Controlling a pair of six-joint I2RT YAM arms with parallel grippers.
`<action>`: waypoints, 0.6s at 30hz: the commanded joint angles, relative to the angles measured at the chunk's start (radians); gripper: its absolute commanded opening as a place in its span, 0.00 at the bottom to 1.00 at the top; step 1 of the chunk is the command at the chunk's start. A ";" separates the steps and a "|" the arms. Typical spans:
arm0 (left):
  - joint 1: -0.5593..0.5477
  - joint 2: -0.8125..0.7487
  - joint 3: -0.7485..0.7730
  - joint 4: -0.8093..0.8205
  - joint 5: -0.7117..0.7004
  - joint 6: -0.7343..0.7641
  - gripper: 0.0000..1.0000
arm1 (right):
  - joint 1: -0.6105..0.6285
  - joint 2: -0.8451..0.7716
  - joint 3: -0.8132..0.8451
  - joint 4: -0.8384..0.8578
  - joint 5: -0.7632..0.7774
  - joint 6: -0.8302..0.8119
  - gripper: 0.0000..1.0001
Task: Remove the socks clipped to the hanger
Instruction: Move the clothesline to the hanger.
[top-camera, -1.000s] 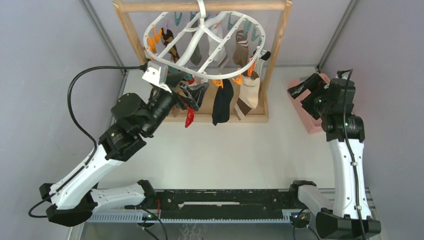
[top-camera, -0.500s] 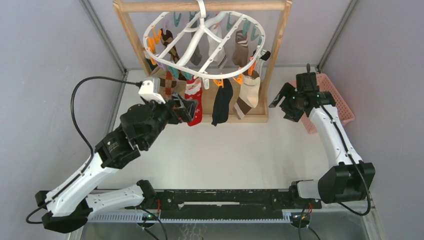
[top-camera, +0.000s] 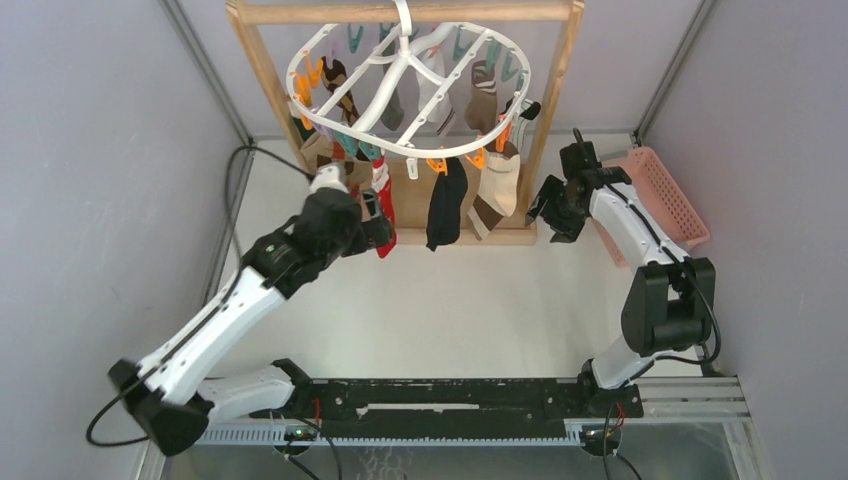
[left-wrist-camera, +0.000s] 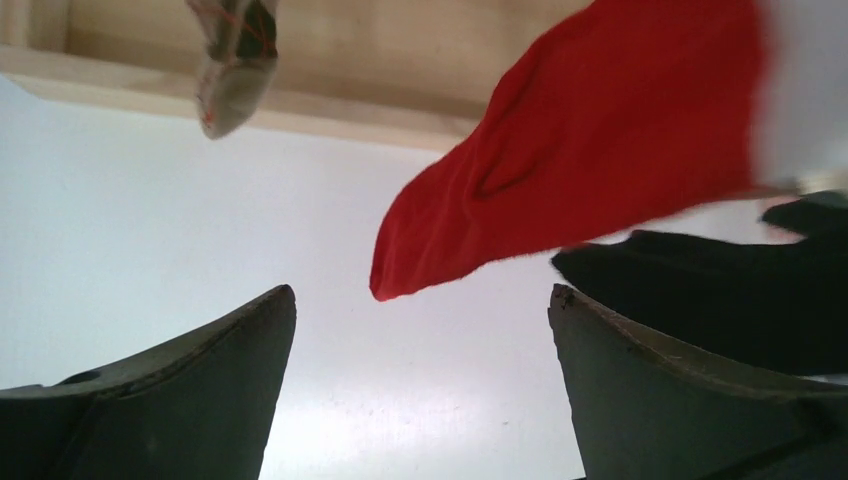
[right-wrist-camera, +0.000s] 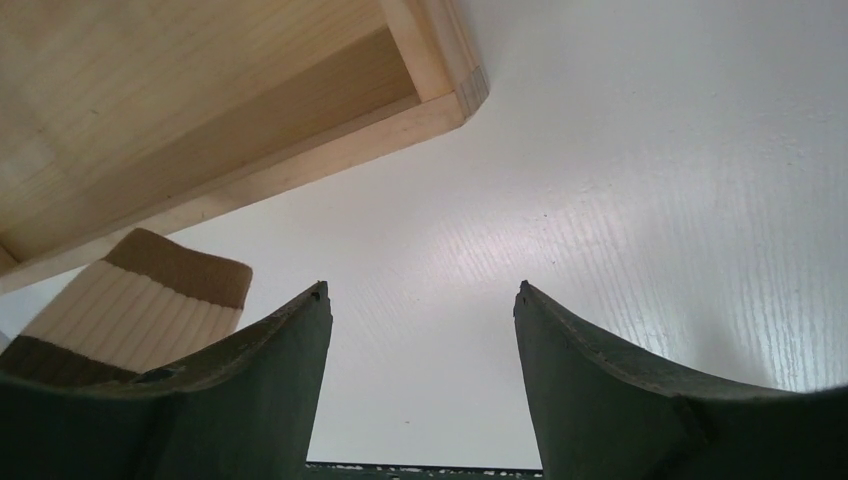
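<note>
1. Tool on the left (top-camera: 377, 222), left of centre, is released: its jaws are spread wide with nothing between them, just beside the red sock (top-camera: 383, 200).
2. Hanger (top-camera: 392, 80), top centre, has the socks (top-camera: 443, 205) clipped beneath it.
3. Tool on the right (top-camera: 548, 208), right of centre, is released and empty, near the wooden frame (top-camera: 556, 90).

Red sock (left-wrist-camera: 580, 170), white hanger (top-camera: 400, 62)

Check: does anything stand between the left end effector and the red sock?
Nothing visible does. The left end effector is open, and the red sock hangs its toe free just ahead of the gap. A black sock hangs beside it, to the right.
</note>
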 joint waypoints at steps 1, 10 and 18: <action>0.004 0.098 0.059 -0.064 0.056 0.043 1.00 | 0.023 0.014 0.054 0.032 0.003 -0.019 0.74; 0.009 0.177 -0.067 0.022 0.121 0.019 0.97 | 0.037 0.071 0.064 -0.007 0.049 -0.026 0.74; 0.009 0.323 -0.048 0.062 0.193 0.025 0.82 | 0.055 0.087 0.002 0.032 0.024 0.030 0.64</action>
